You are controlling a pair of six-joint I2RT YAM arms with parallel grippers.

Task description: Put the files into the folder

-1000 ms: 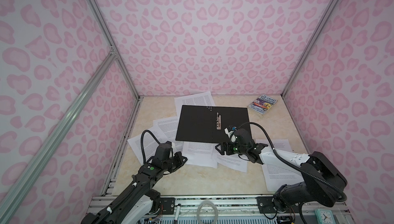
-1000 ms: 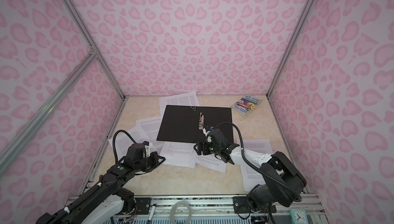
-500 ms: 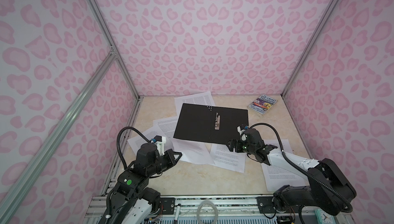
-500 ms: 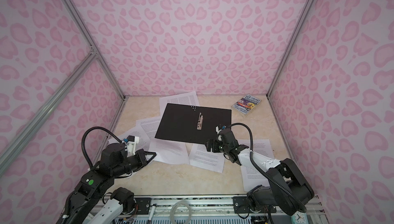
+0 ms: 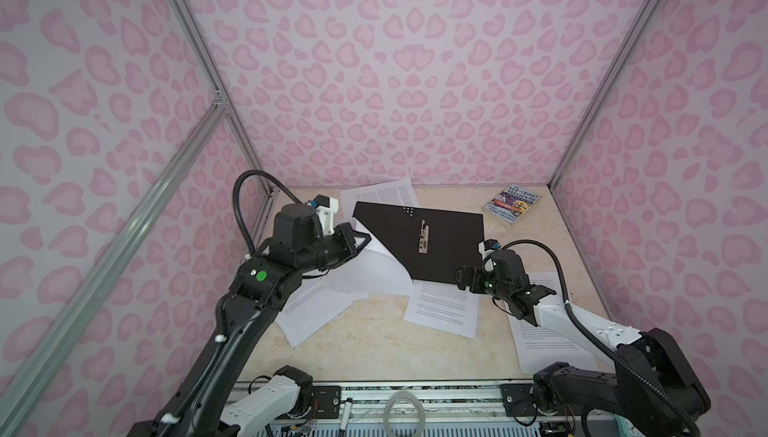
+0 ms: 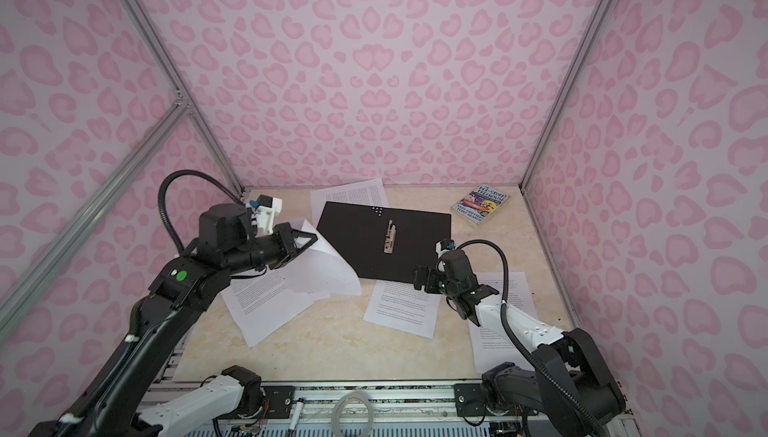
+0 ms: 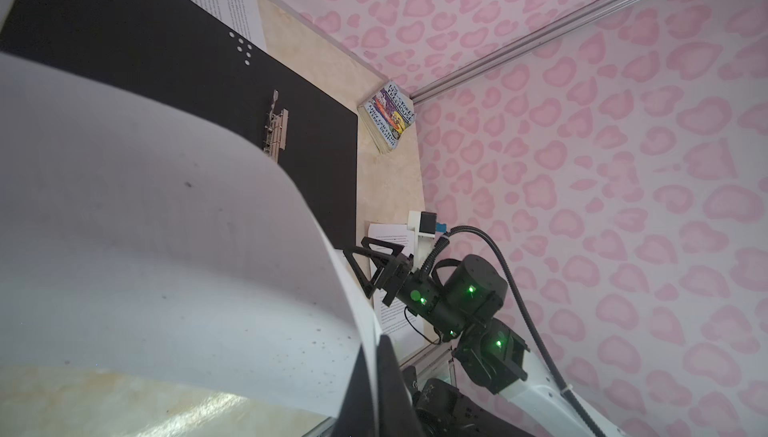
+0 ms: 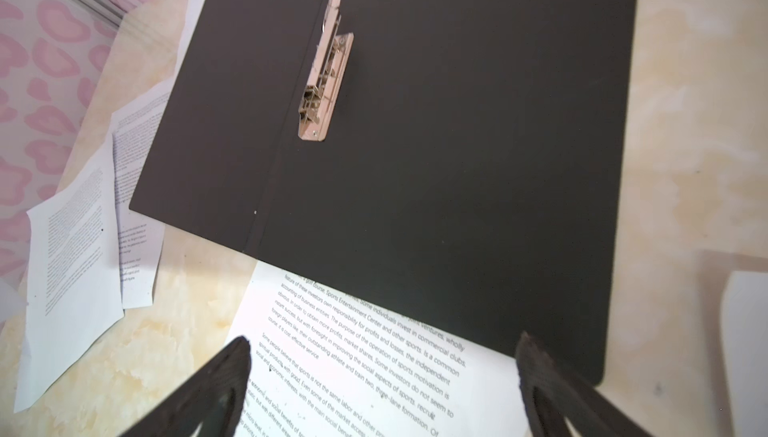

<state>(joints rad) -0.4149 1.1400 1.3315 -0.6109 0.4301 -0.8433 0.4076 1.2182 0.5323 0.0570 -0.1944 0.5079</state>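
The thin A4 folder (image 5: 453, 248) is lying open on the cream marbled table (image 5: 374, 356), black inside facing up. It is holding nothing yet: in both top views its two leaves are bare around the small metal spine clip (image 5: 423, 241). So the job is barely getting under way.

The left pincer (image 5: 362, 243) is clamped shut on the edge of one white paper sheet (image 5: 374, 272). That sheet is curling up off the table and hiding the folder's left corner from above. The right pincer (image 5: 463, 283) is gaping wide and empty, hovering just above a printed white sheet (image 5: 440, 310) at the folder's near edge.

The rest are lying scattered: some overlapping sheets (image 5: 316, 310) beside the left arm, a back sheet (image 5: 382, 196) poking out behind the folder, and a side sheet (image 5: 548, 347) partly under the right arm. All of these are waiting to go in, I'd say.

The right wrist view is showing what the top views are not: the printed white sheet's far edge is tucked beneath the folder. The left wrist view is showing the lifted sheet's blank underside, and a small colourful paperback book (image 7: 388, 117) lying in the far corner.
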